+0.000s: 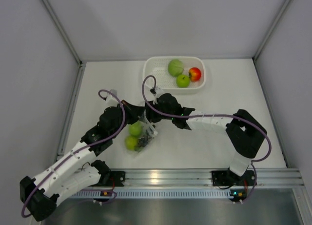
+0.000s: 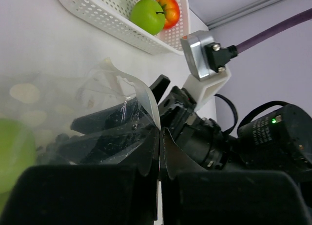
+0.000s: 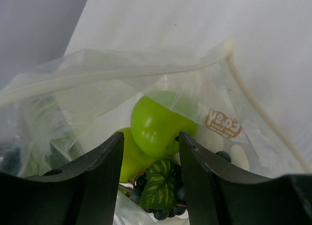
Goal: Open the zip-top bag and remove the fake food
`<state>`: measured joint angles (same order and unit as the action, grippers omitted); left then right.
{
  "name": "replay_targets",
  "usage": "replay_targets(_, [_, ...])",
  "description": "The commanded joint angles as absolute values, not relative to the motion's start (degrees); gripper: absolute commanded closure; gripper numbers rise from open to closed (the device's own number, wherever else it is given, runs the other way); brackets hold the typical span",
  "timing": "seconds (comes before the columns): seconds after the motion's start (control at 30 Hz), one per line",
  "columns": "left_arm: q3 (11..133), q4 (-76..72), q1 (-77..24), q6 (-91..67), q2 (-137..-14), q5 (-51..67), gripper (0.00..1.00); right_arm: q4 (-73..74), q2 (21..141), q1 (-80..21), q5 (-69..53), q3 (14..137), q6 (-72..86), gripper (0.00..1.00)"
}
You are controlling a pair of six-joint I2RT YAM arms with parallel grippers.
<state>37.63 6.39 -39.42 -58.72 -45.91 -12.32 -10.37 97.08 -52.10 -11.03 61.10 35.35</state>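
- Black left gripper (image 2: 160, 186) seems clenched on the zip-top bag (image 1: 144, 137) rim, mid-frame overhead.
- Our right gripper (image 3: 151, 152) gapes at the open mouth, green apple (image 3: 156, 122) just beyond.
- Removing fruit: next we should close on it, then lift toward the far basket (image 1: 151, 69).

White-and-black left arm (image 1: 68, 166) and right arm (image 1: 209, 121) carry purple cables (image 1: 143, 91). The right end effector (image 3: 150, 142) has black fingers (image 3: 92, 181).

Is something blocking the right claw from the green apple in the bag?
Maybe only the zip-top bag itself: its clear plastic wraps the green apple, and I cannot tell whether the right gripper is inside its mouth.
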Motion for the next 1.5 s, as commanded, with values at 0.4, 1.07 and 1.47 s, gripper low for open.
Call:
replay_targets(0.4, [35.7,0.9,-39.2,-59.3,-45.4,-10.6,1.0,-26.9,108.3,-59.0,-5.8,60.7,33.0,0.3])
replay_targets(1.07, [31.7,1.5,-39.2,-57.9,-42.9,-11.3,1.0,-35.1,117.1,-60.4,-1.9,62.8,32.2,0.26])
replay_targets(1.47, [34.3,2.0,-39.2,-57.4,-42.7,-10.3,1.0,-34.5,113.2,-60.4,8.2,59.9,34.3,0.27])
